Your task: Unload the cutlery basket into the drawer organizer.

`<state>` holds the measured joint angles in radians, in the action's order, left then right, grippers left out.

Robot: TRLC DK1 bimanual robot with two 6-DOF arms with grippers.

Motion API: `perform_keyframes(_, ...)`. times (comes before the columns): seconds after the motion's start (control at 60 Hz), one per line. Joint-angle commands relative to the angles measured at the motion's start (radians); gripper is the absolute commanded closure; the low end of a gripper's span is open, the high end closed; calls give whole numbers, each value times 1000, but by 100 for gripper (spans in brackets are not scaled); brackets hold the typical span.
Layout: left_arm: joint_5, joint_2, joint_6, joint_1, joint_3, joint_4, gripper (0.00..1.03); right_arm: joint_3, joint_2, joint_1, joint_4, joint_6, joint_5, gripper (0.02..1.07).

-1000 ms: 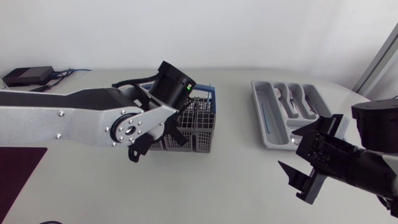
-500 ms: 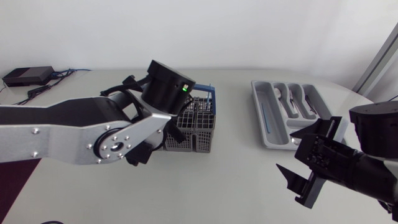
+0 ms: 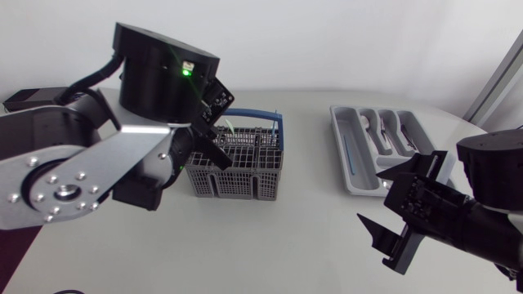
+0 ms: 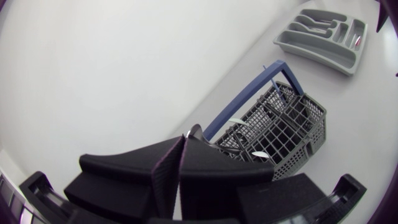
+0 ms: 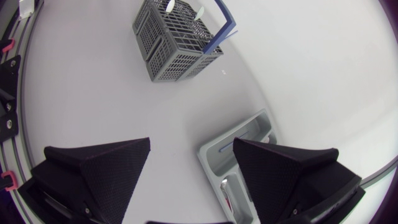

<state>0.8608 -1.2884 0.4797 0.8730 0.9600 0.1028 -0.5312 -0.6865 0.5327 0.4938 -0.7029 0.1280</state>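
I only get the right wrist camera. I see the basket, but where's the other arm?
Observer: In the head view, the left gripper hangs over the left end of the cutlery basket.
Operator: Is it holding anything?
Observer: In the left wrist view its fingers are pressed together, and a silver tip pokes out at their end.
Operator: Is the tray empty?
Observer: No. The head view shows silver cutlery lying in the middle slots of the drawer organizer.
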Motion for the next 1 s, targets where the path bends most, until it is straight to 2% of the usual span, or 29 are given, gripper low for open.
perform_keyframes(0.0,-19,49,-20,24,-6,46,81,-30,-1,26,2,49,10,11)
perform_keyframes(0.05,-52,69,-64,24,13,100,81,-39,1,43,0,74,10,11)
perform_keyframes(0.1,-160,92,-164,12,60,218,81,-44,2,64,-6,102,10,11)
perform_keyframes(0.117,-167,92,-170,11,63,225,81,-46,4,73,-8,114,10,11)
perform_keyframes(0.2,-336,101,-279,-37,106,318,81,-52,4,119,-24,175,16,11)
perform_keyframes(0.267,-407,101,-317,-55,118,341,81,-59,4,148,-27,218,16,11)
perform_keyframes(0.283,-457,101,-339,-72,125,348,81,-61,4,167,-35,241,18,11)
perform_keyframes(0.383,-614,77,-408,-132,151,374,81,-70,-1,201,-64,301,30,11)
perform_keyframes(0.517,-767,26,-477,-183,169,365,81,-78,-30,220,-123,370,32,12)
perform_keyframes(0.75,-928,-71,-536,-221,214,353,81,-99,-142,262,-261,414,51,16)
perform_keyframes(0.983,-1020,-169,-576,-235,309,364,81,-154,-304,299,-386,408,55,17)
